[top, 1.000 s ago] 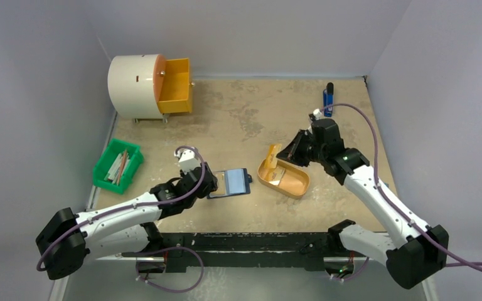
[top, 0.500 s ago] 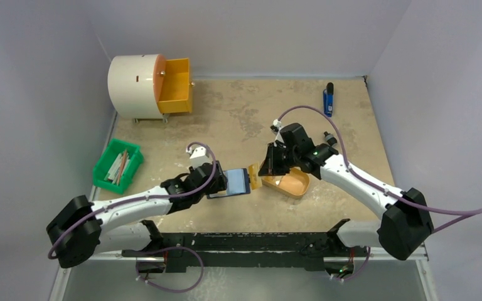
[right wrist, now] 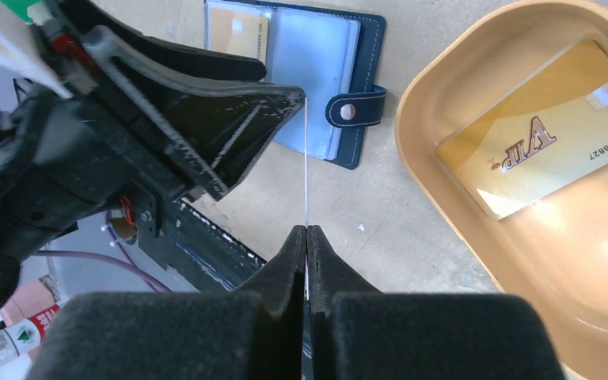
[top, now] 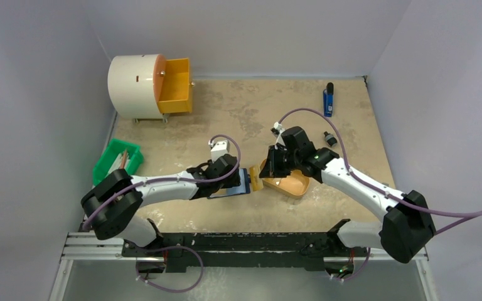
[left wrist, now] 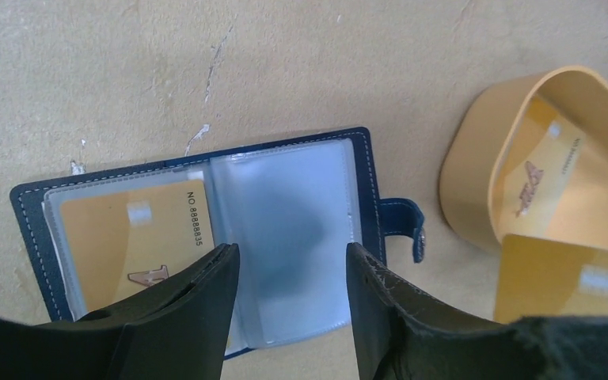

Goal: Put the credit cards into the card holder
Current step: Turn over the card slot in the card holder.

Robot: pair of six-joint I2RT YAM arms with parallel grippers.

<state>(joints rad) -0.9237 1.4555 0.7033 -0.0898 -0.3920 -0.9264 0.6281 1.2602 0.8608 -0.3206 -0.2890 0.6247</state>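
Counting what shows, one slotted card (left wrist: 127, 237) – printed "NO 88888…" – already sits in the open card holder (left wrist: 285, 198) at frame centre. Your right fingers (right wrist: 307, 237) are clamped on a second card (left wrist: 570, 277) just beside it. The "VIP" card (right wrist: 538, 150) lies in the orange tray (right wrist: 443, 87) – still to go. Your left fingers (left wrist: 229, 269) stand apart over the holder.

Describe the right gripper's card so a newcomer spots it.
Find the orange oval tray near mid-table. Off its left end, beside the open navy-blue card holder, the right gripper pinches a thin gold card. It alone is gripped; one twin lies in the tray, another in the holder.
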